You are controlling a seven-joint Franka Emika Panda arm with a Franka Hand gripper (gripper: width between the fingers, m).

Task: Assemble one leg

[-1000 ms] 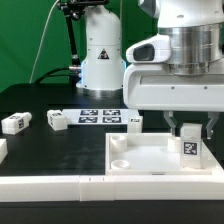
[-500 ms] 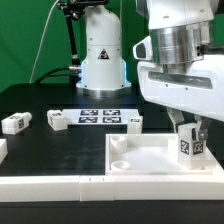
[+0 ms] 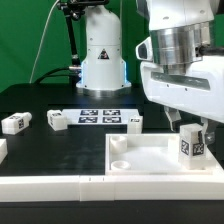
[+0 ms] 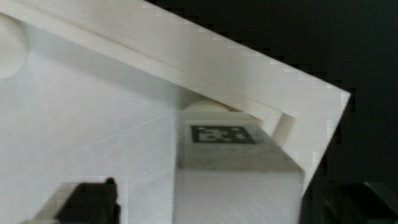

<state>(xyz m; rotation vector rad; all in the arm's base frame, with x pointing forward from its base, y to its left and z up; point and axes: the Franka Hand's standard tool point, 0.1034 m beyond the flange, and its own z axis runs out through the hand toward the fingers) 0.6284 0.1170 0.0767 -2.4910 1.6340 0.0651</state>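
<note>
The gripper [image 3: 191, 128] is opening and letting go of the leg [image 3: 188, 145]; the tag faces the camera. The leg stands on the white tray [image 3: 150, 172], near its 3 o'clock corner. At the tray's 10 o'clock lie the marker board [image 3: 98, 117] and three loose white blocks [image 3: 58, 121] on the black table [image 3: 40, 100].

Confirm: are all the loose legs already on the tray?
No. In the exterior view three legs lie on the black table, off the tray; only one leg is at the tray.
</note>
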